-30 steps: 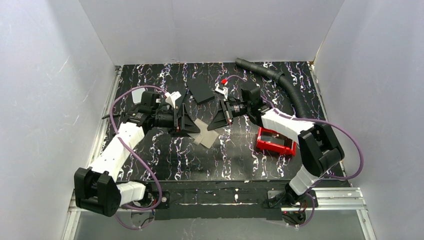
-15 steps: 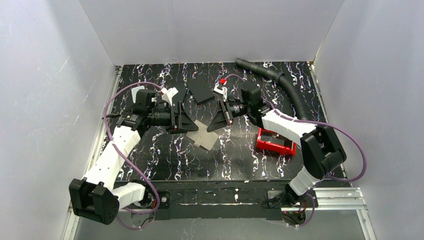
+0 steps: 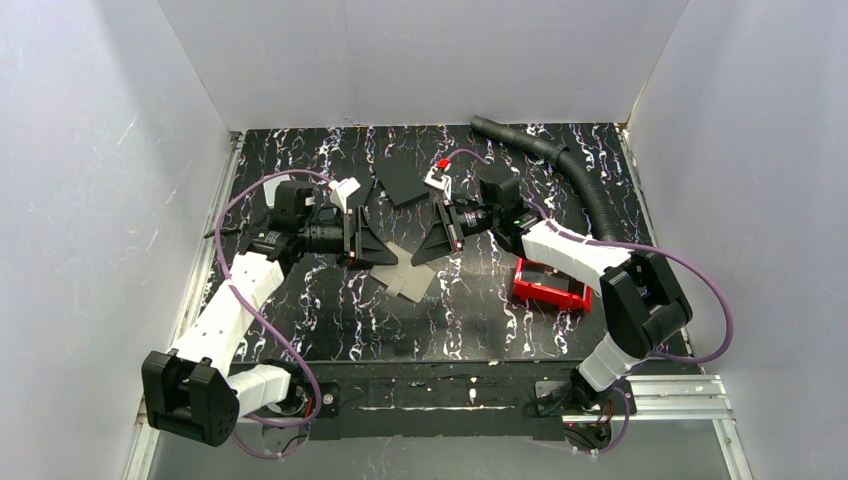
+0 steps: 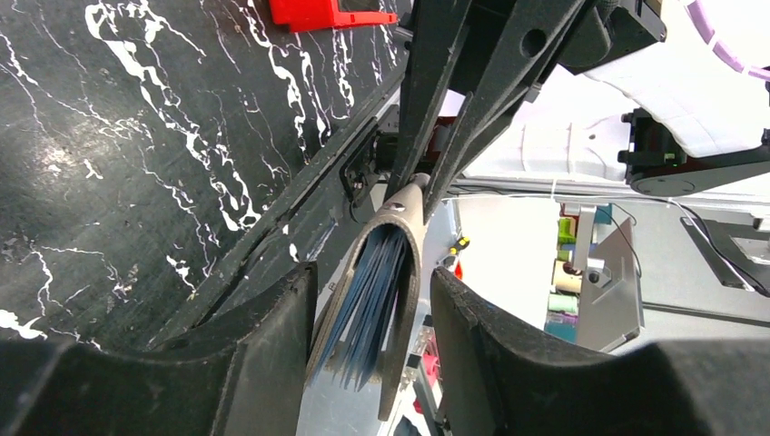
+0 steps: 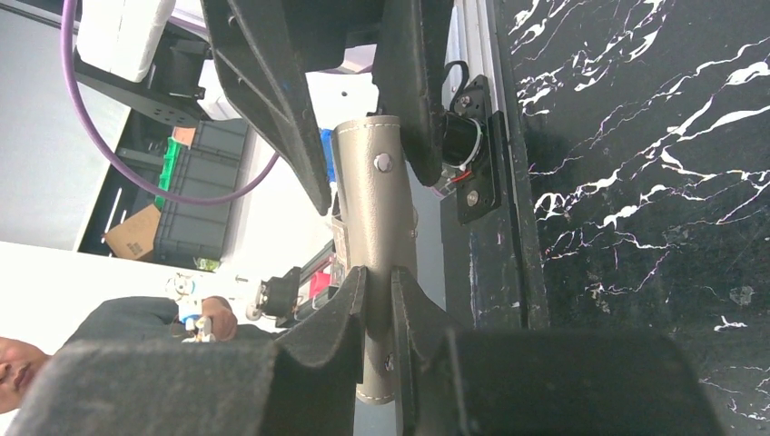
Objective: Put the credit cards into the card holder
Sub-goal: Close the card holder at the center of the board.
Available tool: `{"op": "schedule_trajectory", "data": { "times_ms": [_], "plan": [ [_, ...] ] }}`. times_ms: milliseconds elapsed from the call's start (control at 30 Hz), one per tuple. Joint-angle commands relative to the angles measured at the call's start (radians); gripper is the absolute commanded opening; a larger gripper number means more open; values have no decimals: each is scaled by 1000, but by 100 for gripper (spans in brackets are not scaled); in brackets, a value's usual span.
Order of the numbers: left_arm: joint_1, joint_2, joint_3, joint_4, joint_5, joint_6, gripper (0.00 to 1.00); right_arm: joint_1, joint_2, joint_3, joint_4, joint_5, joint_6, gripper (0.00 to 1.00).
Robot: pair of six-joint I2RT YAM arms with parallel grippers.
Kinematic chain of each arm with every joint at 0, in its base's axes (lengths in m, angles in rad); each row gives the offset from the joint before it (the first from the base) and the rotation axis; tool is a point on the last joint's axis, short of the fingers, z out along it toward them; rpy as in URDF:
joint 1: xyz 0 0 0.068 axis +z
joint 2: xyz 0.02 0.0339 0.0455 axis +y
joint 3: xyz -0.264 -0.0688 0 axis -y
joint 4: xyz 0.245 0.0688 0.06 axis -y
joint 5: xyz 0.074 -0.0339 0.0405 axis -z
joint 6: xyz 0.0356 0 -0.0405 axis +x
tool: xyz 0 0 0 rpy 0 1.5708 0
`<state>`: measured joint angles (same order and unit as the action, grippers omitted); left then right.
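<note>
The card holder [image 5: 372, 182] sits between the two arms at the middle of the overhead frame; it is lifted clear of the desk [image 3: 330, 310]. The right gripper [image 5: 379, 277] has its jaws clenched on the holder's taupe back, low in the right wrist picture, just under the snap rivet. The left gripper [image 4: 372, 277] meets it from the opposite side, its jaws astride the holder's open mouth. One jaw looks to touch the leather and a sliver of light shows beside the other, so I judge them not yet pinching. At the centre of the left wrist frame, thin bluish leaves fan out inside the fold. These look like the holder's thin clear plastic sleeves, though some may be pocket edges. From overhead I make out no loose small card, but a dark card could hide on the marbled surface. A black flat slab [image 3: 400, 182] lies at upper centre and a red tray [image 3: 548, 283] lies right of centre. How far the loading has come I cannot tell.
</note>
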<state>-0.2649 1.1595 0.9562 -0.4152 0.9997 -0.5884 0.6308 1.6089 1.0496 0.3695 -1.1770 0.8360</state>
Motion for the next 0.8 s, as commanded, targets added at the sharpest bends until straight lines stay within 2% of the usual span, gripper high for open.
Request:
{"op": "schedule_trajectory", "data": {
  "times_ms": [0, 67, 133, 200, 267, 367, 433, 500, 533, 633, 767],
  "plan": [
    [-4, -26, -8, 0, 99, -10, 47, 3, -6, 23, 62, 55, 10, 1],
    [-5, -25, -10, 0, 99, -11, 36, 3, -1, 30, 62, 68, 10, 1],
    [-5, -18, -7, 0, 94, -21, 19, 3, -6, 34, 43, 99, -8, 4],
    [-4, -9, 3, -3, 78, -35, 11, 3, -10, 74, -112, 151, -125, 23],
    [-3, 1, 19, -16, 26, -59, 0, 4, -11, 139, -382, 248, -308, 31],
    [4, 44, 53, -81, -66, -105, 0, 4, -29, 207, -675, 482, -516, 63],
    [9, 68, 63, -146, -162, -183, 0, 7, -64, 206, -764, 629, -592, 81],
    [12, 84, 58, -185, -239, -270, 0, 29, -122, 171, -767, 797, -659, 95],
    [13, 89, 54, -206, -272, -312, 0, 57, -165, 148, -757, 863, -697, 98],
    [16, 111, 60, -294, -340, -398, 0, 206, -258, 62, -678, 1050, -810, 98],
    [15, 132, 72, -373, -373, -471, 0, 361, -337, -29, -551, 1098, -920, 98]
  ]
}}
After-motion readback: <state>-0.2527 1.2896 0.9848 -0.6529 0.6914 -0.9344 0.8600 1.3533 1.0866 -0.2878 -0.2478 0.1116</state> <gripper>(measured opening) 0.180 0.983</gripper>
